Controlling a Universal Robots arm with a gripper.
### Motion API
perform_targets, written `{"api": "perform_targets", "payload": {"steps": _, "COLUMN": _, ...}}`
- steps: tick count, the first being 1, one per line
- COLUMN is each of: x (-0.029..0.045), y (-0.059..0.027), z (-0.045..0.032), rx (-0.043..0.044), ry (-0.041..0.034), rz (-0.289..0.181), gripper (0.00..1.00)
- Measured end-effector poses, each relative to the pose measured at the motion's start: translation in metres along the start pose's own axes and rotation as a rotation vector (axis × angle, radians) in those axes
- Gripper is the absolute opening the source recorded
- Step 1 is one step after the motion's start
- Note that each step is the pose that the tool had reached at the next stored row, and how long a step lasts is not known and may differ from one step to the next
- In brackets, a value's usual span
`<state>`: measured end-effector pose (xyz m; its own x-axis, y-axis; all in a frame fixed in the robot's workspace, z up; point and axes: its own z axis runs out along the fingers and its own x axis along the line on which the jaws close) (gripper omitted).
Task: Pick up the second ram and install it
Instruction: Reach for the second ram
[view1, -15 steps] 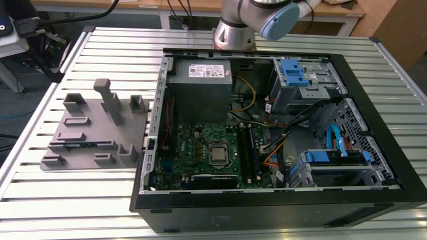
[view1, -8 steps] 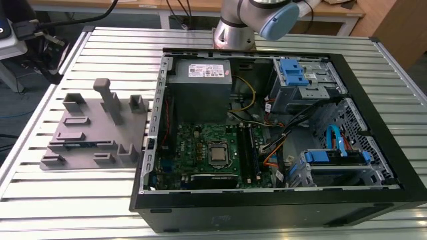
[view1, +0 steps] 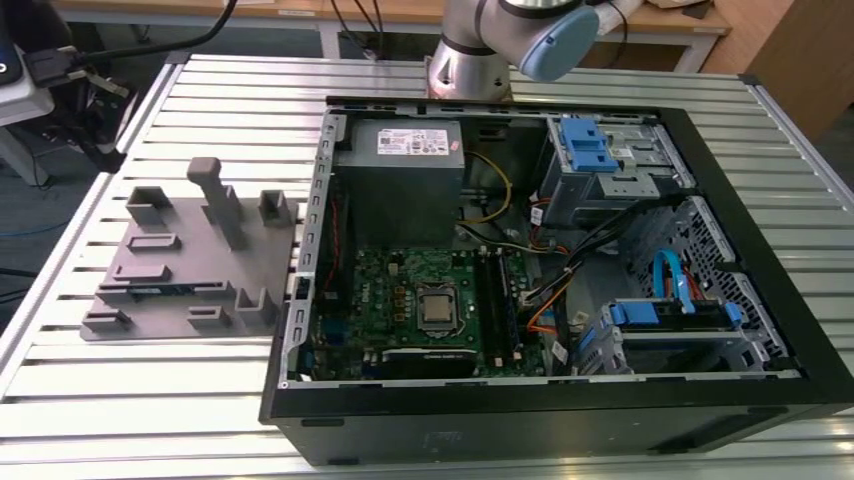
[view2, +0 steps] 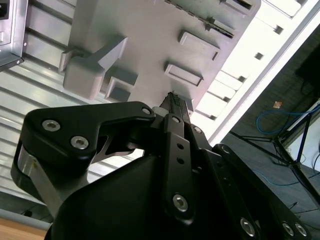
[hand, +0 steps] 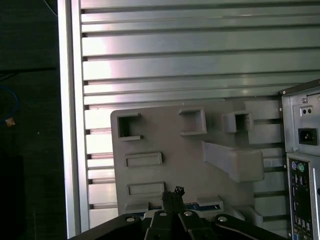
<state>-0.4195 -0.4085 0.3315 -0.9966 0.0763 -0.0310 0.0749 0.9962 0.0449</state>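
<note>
second ram (view1: 158, 291) slotted in grey block (view1: 187, 250), long axis across exterior view.

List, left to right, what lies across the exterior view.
Grey slotted block → then, inside the open computer case: motherboard → blue cable.

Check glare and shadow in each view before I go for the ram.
Exterior view: even light, only mild sheen on the table slats. Second wrist view: slats beside the grey fixture wash out white; the hand is a dark mass. First wrist view: a glare band across the slats, floor nearly black, but the second ram shows glare-free in the fixture.
</note>
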Motion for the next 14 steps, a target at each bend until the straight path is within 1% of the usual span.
{"api": "perform_targets", "payload": {"steps": 14, "x": 0.0029, "y": -0.0038, "z": 0.0075, "rx": 0.0001, "ry": 0.0002, "rz": 0.000, "gripper": 0.11}}
